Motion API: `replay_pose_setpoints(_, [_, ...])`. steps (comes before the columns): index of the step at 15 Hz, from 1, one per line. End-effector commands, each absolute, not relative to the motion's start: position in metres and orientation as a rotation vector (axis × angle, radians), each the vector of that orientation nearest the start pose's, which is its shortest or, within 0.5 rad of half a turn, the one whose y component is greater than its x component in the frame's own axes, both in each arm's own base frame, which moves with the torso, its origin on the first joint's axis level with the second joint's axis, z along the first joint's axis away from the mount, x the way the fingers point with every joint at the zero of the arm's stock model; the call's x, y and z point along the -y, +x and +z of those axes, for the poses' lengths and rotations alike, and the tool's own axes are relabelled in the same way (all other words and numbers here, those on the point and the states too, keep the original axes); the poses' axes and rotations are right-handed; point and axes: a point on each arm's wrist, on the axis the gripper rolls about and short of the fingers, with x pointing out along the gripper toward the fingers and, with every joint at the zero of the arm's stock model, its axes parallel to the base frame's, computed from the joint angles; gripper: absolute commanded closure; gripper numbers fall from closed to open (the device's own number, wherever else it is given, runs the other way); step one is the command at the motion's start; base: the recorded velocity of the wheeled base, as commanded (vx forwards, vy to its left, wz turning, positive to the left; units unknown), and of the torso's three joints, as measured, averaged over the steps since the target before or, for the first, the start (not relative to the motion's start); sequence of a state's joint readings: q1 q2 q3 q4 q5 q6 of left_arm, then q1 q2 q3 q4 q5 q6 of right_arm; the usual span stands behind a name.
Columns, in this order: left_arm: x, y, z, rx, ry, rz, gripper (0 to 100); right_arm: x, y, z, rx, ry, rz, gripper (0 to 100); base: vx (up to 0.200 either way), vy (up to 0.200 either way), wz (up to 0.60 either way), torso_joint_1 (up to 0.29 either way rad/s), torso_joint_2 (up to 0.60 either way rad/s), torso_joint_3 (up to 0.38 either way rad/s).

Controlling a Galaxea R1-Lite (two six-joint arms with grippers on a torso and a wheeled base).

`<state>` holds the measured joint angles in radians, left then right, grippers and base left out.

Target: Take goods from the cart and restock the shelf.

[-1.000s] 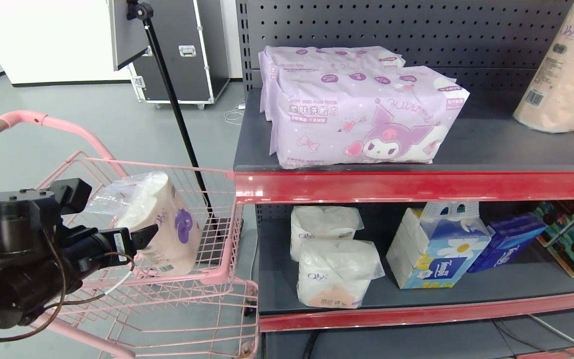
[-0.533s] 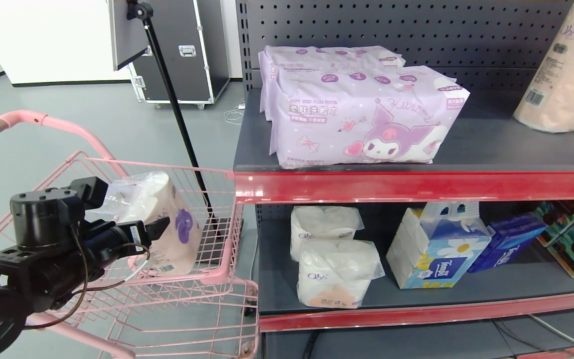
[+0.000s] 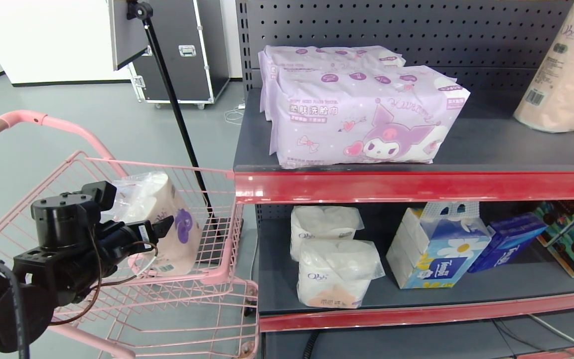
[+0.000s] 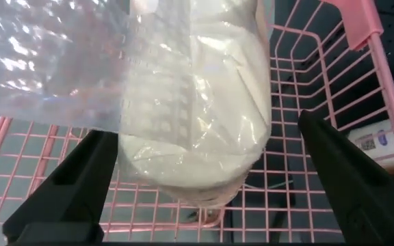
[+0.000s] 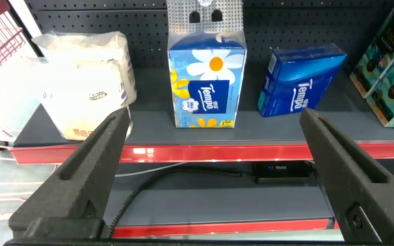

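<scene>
Left gripper (image 3: 135, 212): spread wide, empty. Toilet-roll pack (image 3: 170, 219) dead ahead, in line with the gap between the fingers. It stands on end, long axis near vertical, in the front of the pink cart (image 3: 230, 174). Left arm nearer. Shelf (image 3: 416, 185) lies beyond, rightward.

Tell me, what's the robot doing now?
Left hand open, straddling the toilet roll pack in the cart. Right hand open, facing the lower shelf. Pack not gripped yet.

I'm seeing a bare room behind.
I'm looking at grey floor (image 3: 92, 114) running to a white wall (image 3: 43, 40); a black flight case (image 3: 190, 75) is sitting there, a black stand (image 3: 176, 104) rising before it.
</scene>
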<state>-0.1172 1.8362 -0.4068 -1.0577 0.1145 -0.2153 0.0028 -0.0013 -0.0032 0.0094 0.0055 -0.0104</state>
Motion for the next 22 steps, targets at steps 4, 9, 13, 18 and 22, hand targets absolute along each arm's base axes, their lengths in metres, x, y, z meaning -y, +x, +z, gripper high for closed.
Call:
replay_pose_setpoints(4, [0.031, 0.284, 0.073, -0.357, -0.186, 0.043, 0, 0.0, -0.023, 0.075, -0.006, -0.011, 0.009, 0, 0.0, 0.0, 0.0, 0.0, 0.0, 0.0])
replay_pose_setpoints(9, [0.032, 0.292, 0.062, -0.34, -0.194, 0.044, 0, 0.0, -0.023, 0.075, -0.006, -0.011, 0.009, 0, 0.0, 0.0, 0.0, 0.0, 0.0, 0.0])
replay_pose_setpoints(13, [0.032, 0.297, 0.056, -0.324, -0.193, 0.043, 0, 0.0, -0.023, 0.075, -0.006, -0.011, 0.009, 0, 0.0, 0.0, 0.0, 0.0, 0.0, 0.0])
replay_pose_setpoints(18, [0.034, 0.304, 0.053, -0.302, -0.189, 0.039, 0, 0.0, -0.023, 0.075, -0.006, -0.011, 0.009, 0, 0.0, 0.0, 0.0, 0.0, 0.0, 0.0])
replay_pose_setpoints(22, [0.035, 0.31, 0.054, -0.288, -0.183, 0.046, 100, 0.0, -0.023, 0.075, -0.006, -0.011, 0.009, 0, 0.0, 0.0, 0.0, 0.0, 0.0, 0.0])
